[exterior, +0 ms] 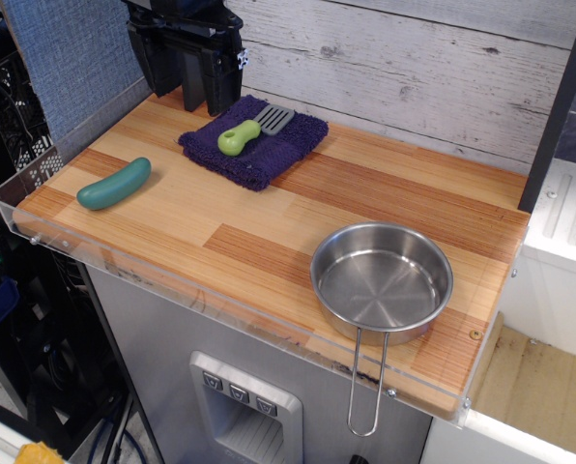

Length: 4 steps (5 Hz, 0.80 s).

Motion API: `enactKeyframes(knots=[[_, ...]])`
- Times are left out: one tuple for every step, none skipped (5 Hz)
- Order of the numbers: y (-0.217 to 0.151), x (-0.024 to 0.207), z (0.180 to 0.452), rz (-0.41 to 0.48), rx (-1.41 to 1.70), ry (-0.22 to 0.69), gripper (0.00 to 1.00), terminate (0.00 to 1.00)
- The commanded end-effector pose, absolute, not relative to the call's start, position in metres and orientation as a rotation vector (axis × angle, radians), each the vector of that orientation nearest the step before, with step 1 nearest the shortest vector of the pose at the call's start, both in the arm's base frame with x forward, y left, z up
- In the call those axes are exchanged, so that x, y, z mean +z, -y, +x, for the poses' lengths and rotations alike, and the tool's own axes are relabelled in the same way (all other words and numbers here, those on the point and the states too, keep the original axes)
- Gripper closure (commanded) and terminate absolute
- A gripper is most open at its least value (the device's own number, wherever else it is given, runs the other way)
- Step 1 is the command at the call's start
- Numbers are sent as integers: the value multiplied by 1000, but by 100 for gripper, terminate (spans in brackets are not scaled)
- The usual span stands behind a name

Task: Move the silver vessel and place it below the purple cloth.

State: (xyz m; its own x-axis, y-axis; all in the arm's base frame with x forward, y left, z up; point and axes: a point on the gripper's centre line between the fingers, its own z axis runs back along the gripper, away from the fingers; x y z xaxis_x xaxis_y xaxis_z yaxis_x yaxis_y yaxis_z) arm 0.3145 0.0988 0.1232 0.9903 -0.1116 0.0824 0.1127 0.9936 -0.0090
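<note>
On table (220, 242): one vessel (382, 280) (one cloth (259, 145))

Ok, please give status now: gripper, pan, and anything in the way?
Gripper at back, above purple cloth's far corner, holding nothing; open. Silver vessel at front right, untouched. Spatula on cloth, cucumber at left; path looks clear.

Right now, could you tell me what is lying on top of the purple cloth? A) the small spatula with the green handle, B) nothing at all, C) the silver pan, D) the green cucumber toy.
A: the small spatula with the green handle rests on the purple cloth, while the green cucumber toy and the silver pan sit on the bare wooden counter.
</note>
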Motion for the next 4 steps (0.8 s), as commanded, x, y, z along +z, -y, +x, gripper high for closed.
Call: enactKeyframes(knots=[[-99,123,314,-14,-112,82,0,0],[-71,116,313,-4,-159,104,0,0],[-40,105,310,-16,-213,132,0,0],[-8,86,307,-15,-254,122,0,0]])
